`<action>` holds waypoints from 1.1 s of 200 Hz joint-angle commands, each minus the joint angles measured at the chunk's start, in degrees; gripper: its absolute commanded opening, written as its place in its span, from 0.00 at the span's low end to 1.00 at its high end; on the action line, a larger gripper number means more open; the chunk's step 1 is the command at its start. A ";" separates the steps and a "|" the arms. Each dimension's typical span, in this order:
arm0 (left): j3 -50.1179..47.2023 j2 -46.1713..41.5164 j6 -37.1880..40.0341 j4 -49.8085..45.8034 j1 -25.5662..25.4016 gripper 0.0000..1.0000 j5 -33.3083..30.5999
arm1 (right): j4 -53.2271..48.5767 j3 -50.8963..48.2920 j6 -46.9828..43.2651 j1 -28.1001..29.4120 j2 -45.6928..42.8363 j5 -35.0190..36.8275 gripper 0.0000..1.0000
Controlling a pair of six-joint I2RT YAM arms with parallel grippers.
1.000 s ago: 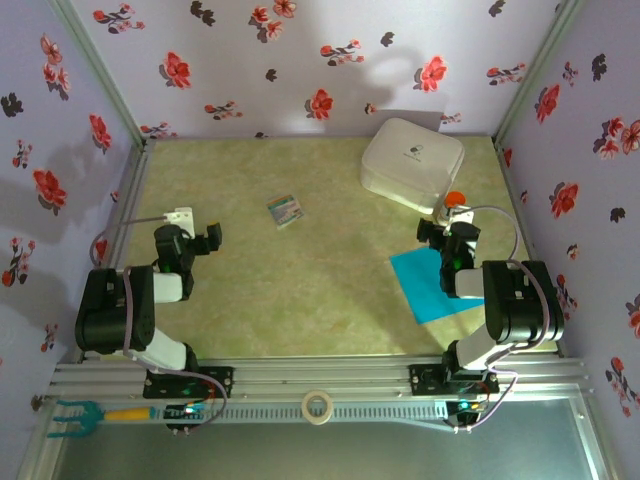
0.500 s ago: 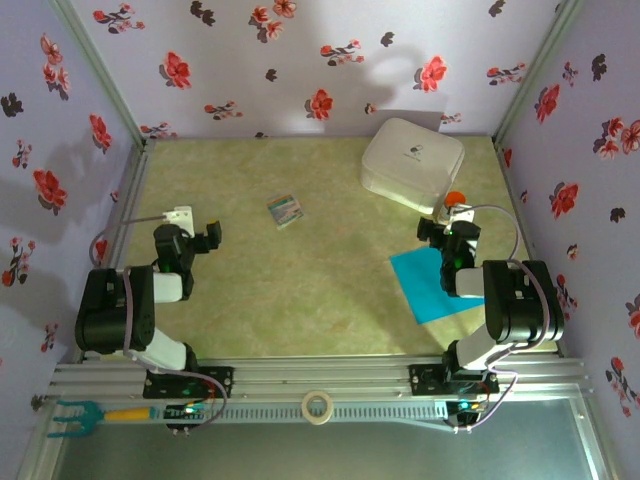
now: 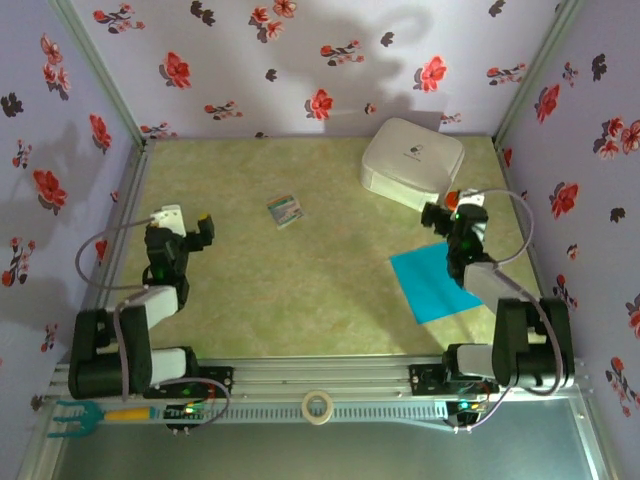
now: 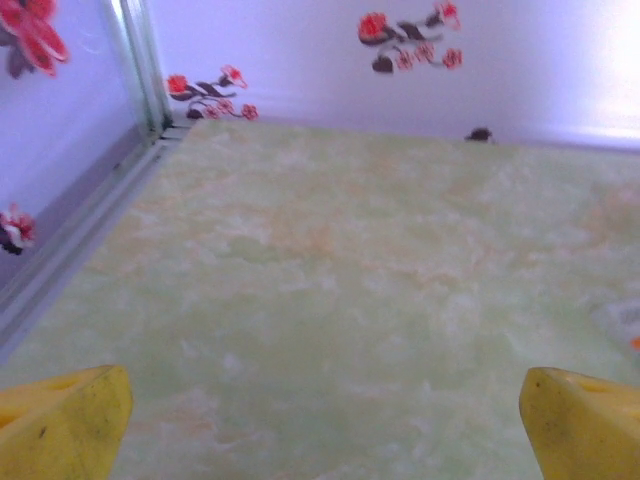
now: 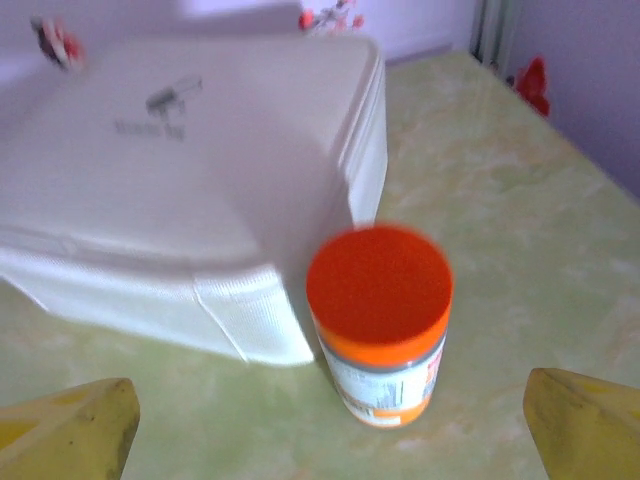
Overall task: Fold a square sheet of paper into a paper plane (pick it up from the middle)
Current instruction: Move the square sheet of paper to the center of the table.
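Starting at the near edge, a roll of tape (image 3: 318, 405) is seen on the metal rail between the two arm bases; just beyond it, on the right near part of the table (image 3: 300, 300), the square sheet of paper (image 3: 432, 287) is laid flat and unfolded, its right side partly covered by the right arm; nothing grips it. Farther in, the left gripper (image 3: 188, 222) is held over bare table by the left wall, its yellow fingertips (image 4: 62, 425) spread wide with nothing between them; the right gripper (image 3: 452, 213) is held past the sheet's far edge, likewise spread wide and empty, and is faced toward an orange-lidded jar (image 5: 380, 325). A small printed card (image 3: 285, 210) is seen mid-table; the jar is stood just beside a white rounded box (image 5: 170, 180) near the floral back wall.
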 commanded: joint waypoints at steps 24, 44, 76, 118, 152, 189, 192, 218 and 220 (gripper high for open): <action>10.24 -8.41 -21.98 -29.41 0.58 1.00 -2.66 | -26.77 4.63 22.78 -0.47 -9.02 -7.15 0.99; 16.69 -7.13 -26.70 -43.21 0.85 1.00 3.46 | -29.54 2.47 24.79 -0.45 -10.90 -9.96 0.99; 14.25 -6.90 -36.82 -40.55 1.14 1.00 17.22 | -35.59 1.25 23.84 -0.56 -8.28 -12.67 0.98; 10.34 -10.86 -38.22 -37.95 -3.07 1.00 21.33 | -36.29 1.90 24.02 -0.49 -1.27 -15.27 0.91; 8.92 -13.04 -37.70 -38.25 -4.87 1.00 21.77 | -36.09 2.88 25.58 -0.03 4.45 -16.09 0.88; 8.88 -14.37 -37.46 -38.40 -5.41 1.00 23.52 | -35.15 2.06 28.44 1.51 7.48 -16.37 0.88; 8.92 -14.38 -37.38 -38.46 -5.60 1.00 23.48 | -35.07 1.98 28.65 1.66 7.71 -16.32 0.87; 9.25 -14.75 -37.49 -39.01 -6.11 1.00 23.61 | -34.32 1.53 31.05 3.64 9.16 -16.15 0.87; 9.32 -14.80 -37.45 -39.03 -6.11 1.00 23.59 | -34.24 1.48 31.28 3.83 9.21 -16.11 0.87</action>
